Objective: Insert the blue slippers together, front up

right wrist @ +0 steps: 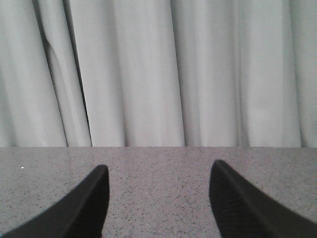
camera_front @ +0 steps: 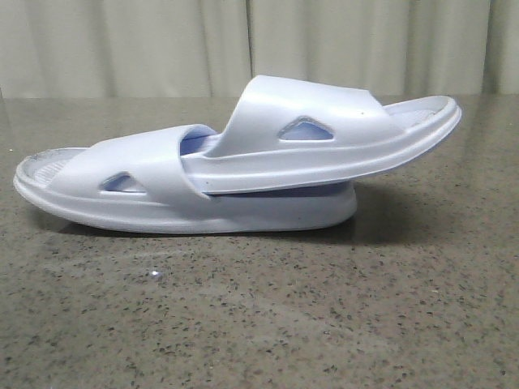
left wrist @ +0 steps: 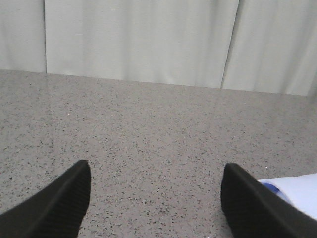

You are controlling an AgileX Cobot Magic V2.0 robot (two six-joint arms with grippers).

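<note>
Two pale blue-white foam slippers lie nested on the speckled table in the front view. The lower slipper (camera_front: 146,190) rests flat, one end at the left. The upper slipper (camera_front: 324,138) is pushed under the lower one's strap and tilts up to the right. Neither gripper shows in the front view. My left gripper (left wrist: 156,171) is open and empty over bare table; a corner of a slipper (left wrist: 299,191) shows behind one finger (left wrist: 247,203). My right gripper (right wrist: 158,173) is open and empty, facing the curtain.
The grey speckled table (camera_front: 259,324) spreads all around the slippers. A pale pleated curtain (camera_front: 243,40) hangs behind the table's far edge and fills the upper part of the right wrist view (right wrist: 158,74).
</note>
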